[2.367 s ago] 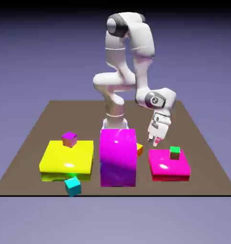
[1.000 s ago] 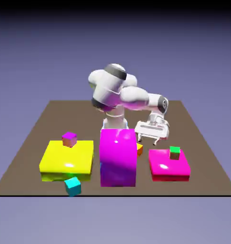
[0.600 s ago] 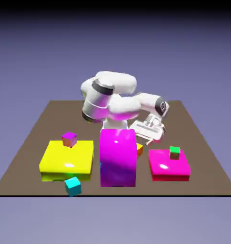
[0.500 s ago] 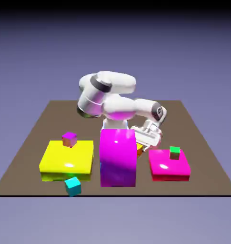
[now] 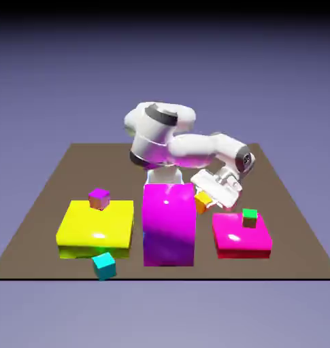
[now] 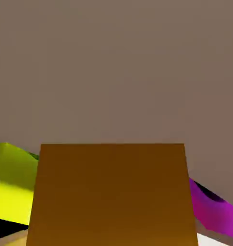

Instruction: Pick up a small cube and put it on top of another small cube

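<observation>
On the brown table (image 5: 290,224), the gripper (image 5: 209,198) is clamped tight on the small orange cube (image 5: 203,201). It holds the cube clear of the tall magenta block (image 5: 169,228), probably for carrying to the green cube.

A flat orange-brown cube face (image 6: 111,194) fills the lower middle of the hand view, large and square-edged, reaching down to the bottom edge. Behind it stretches plain brown table surface (image 6: 118,67). A glossy yellow block (image 6: 11,185) pokes out at lower left, and a shiny magenta block (image 6: 212,211) at lower right.

Orange small cube (image 5: 203,202); green another small cube (image 5: 99,198).
</observation>
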